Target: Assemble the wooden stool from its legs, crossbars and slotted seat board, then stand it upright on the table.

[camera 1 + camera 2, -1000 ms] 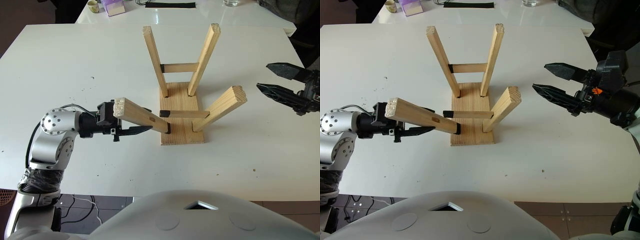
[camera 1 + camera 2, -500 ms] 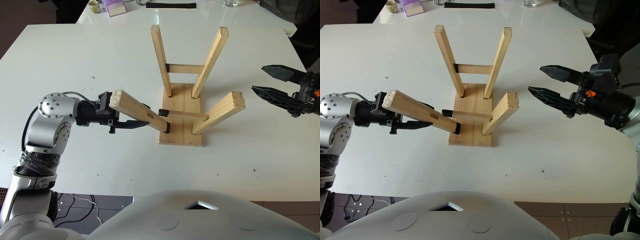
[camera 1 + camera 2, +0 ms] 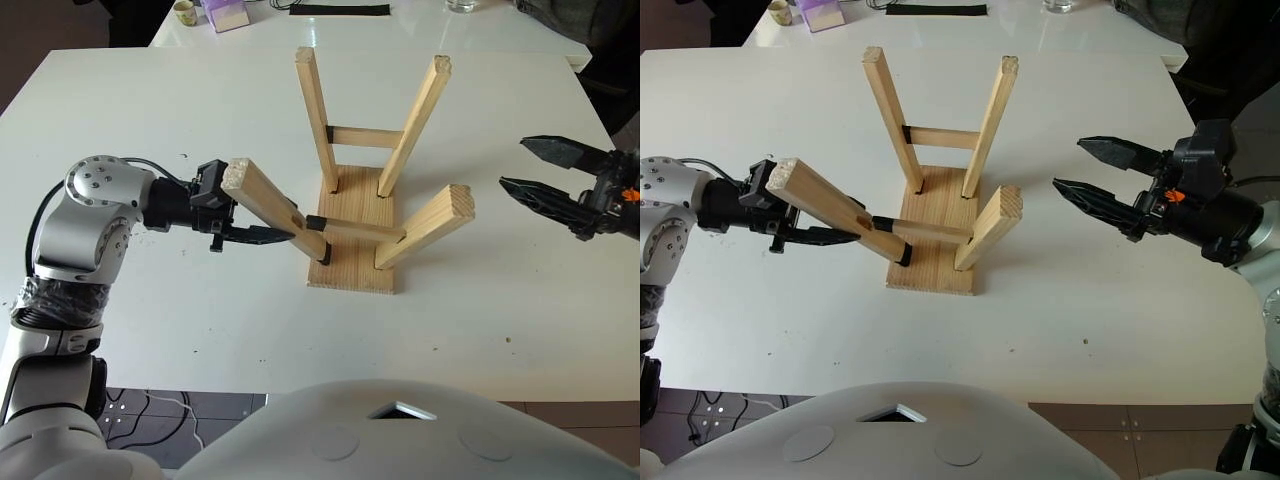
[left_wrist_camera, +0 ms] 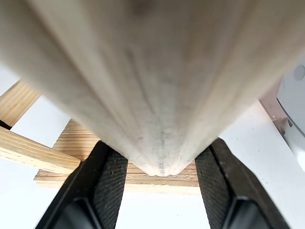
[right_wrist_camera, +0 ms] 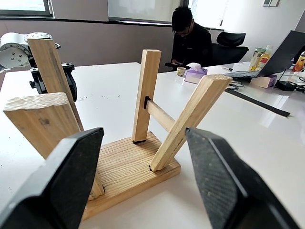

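Your left gripper [image 3: 283, 230] is pinching the near-left leg [image 3: 262, 200] of the upturned stool [image 3: 350, 276] at frame centre. Since 0.5 s ago it is dragging the stool slightly leftward across the table [image 3: 130, 110]. Your right gripper [image 3: 514, 164] is hovering at the right edge, fingers spread wide.

No lettering, number or sign can be read anywhere on the wooden stool [image 3: 352, 276], the white table [image 3: 140, 120] or the purple box [image 3: 228, 14] behind it.
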`<action>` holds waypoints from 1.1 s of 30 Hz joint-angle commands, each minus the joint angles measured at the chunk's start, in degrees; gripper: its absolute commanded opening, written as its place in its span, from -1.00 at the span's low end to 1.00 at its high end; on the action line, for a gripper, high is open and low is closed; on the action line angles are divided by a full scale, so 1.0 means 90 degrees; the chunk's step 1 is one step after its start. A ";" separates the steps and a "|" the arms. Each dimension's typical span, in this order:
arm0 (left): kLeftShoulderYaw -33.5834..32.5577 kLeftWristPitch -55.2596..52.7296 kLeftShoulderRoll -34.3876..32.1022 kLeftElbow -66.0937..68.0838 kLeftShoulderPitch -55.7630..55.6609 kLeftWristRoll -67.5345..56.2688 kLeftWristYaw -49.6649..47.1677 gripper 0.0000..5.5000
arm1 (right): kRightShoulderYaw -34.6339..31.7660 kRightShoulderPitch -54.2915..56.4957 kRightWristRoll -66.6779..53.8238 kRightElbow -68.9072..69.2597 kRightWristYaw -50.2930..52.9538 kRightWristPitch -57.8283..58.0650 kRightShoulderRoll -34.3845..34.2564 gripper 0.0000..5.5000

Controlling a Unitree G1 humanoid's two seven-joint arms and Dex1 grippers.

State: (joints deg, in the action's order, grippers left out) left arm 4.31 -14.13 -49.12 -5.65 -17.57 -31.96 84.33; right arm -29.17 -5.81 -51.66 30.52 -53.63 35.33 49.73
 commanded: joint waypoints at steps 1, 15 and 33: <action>0.0109 0.0238 -0.0101 0.0156 -0.0239 0.0355 0.0236 -0.25 | 0.0018 -0.0029 0.0087 0.0102 0.0086 -0.0098 -0.0055 0.15; 0.0615 0.0296 0.0218 0.1097 -0.0519 0.0781 0.0448 -0.25 | 0.0284 -0.0107 0.0260 0.0218 0.0131 -0.0328 -0.0131 0.15; 0.1277 -0.0769 0.0442 -0.0271 -0.0713 0.1366 -0.1023 -0.25 | 0.0425 0.1089 0.0344 0.0234 0.1397 -0.0514 -0.0461 0.15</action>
State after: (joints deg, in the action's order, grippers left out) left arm 13.84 -19.04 -44.96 -7.12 -25.36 -25.18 79.10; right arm -25.05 -0.32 -49.02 32.79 -44.90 31.17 46.35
